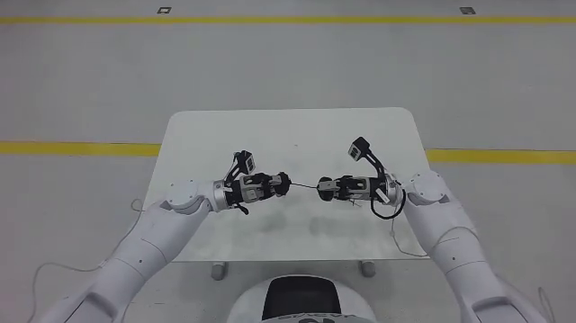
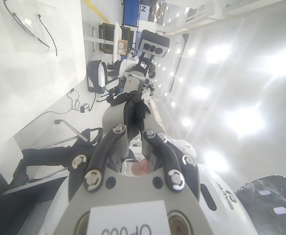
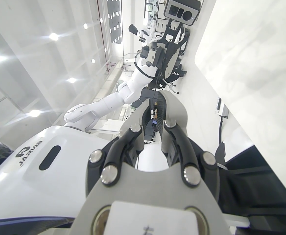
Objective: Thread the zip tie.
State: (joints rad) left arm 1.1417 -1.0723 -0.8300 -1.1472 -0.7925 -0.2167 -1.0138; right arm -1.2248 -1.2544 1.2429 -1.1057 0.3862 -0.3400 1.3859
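One black zip tie (image 1: 303, 184) (thin) between left gripper (image 1: 283, 182), right gripper (image 1: 322, 188).

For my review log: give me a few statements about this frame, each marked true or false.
1. The left gripper and right gripper face each other above the table. True.
2. The zip tie lies flat on the table. False: it is held in the air, spanning the gap between the two grippers.
3. Spare ties lie on a clear sheet on the table. True.
4. The left gripper is open and empty. False: it is shut on the zip tie.
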